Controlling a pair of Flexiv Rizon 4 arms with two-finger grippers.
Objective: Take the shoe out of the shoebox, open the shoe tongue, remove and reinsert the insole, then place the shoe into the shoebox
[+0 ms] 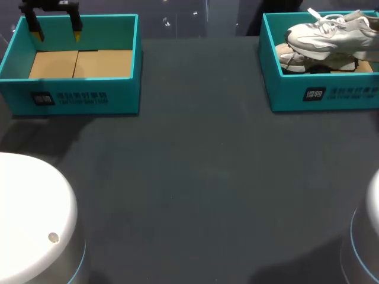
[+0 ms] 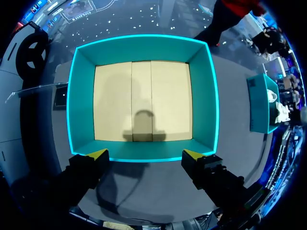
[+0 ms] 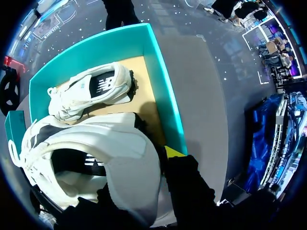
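A white sneaker (image 1: 328, 36) (image 3: 110, 153) sits high in the teal right shoebox (image 1: 314, 92) (image 3: 165, 105) at the far right of the dark surface (image 1: 201, 177), above a second sneaker (image 1: 291, 59) (image 3: 91, 88) standing on its sole on the cardboard floor. The right gripper (image 3: 148, 182) is close over the upper sneaker's heel end, one yellow tip just beside the shoe and the other hidden; it has a hold on the shoe. At far left, the left gripper (image 1: 57, 32) (image 2: 145, 155) hangs above the left shoebox (image 1: 83, 97) (image 2: 81, 96), its fingers (image 2: 98, 154) spread wide apart and holding nothing, its shadow on the box's bare cardboard floor.
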